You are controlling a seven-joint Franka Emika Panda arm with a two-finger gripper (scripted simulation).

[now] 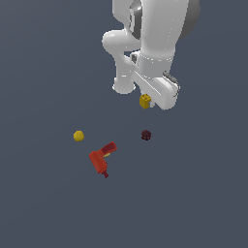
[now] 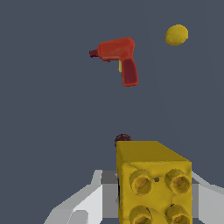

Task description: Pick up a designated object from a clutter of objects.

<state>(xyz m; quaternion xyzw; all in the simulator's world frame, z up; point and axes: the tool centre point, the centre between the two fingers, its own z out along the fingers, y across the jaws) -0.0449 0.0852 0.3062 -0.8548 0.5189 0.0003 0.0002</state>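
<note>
The white robot arm (image 1: 145, 43) hangs over the dark grey worktop (image 1: 43, 203), its jaws (image 2: 148, 199) clamped on the small yellow studded block (image 2: 153, 183), which seems already raised clear of the surface. The pick looks nearly done; what remains is probably a steady lift. The red drill-shaped tool (image 1: 101, 161), round yellow ball (image 1: 78, 136) and dark maroon bumpy ball (image 1: 146, 135) lie well apart from it, leaving open room all round.
</note>
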